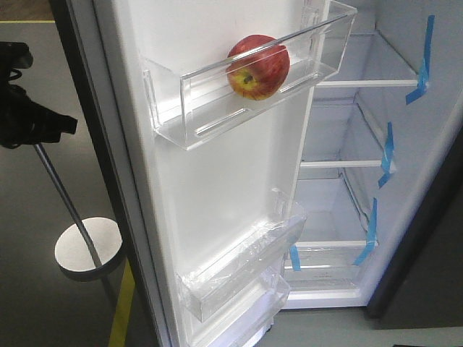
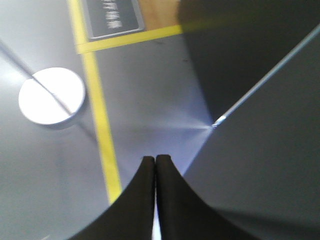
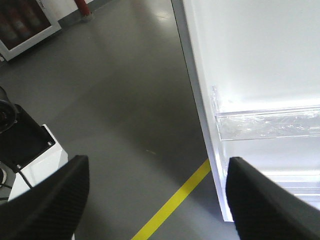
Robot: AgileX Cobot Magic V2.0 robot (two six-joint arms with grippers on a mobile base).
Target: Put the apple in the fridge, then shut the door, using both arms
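The red-and-yellow apple (image 1: 258,66) rests in the upper clear bin (image 1: 217,108) on the white inside of the open door (image 1: 217,195). To the right, the fridge (image 1: 347,144) shows white shelves with blue tape strips. My left gripper (image 2: 156,160) is shut with nothing between its fingers. It hangs over the grey floor beside a dark grey panel (image 2: 260,165). My right gripper (image 3: 156,172) is open and empty, low beside the door's edge (image 3: 207,125). A black arm part (image 1: 25,108) shows at the far left of the front view.
A thin metal pole on a round white base (image 1: 87,246) stands left of the door; the base (image 2: 51,95) also shows in the left wrist view. Yellow floor tape (image 2: 100,115) runs past it. A white-and-black unit (image 3: 30,155) sits on the floor at the left.
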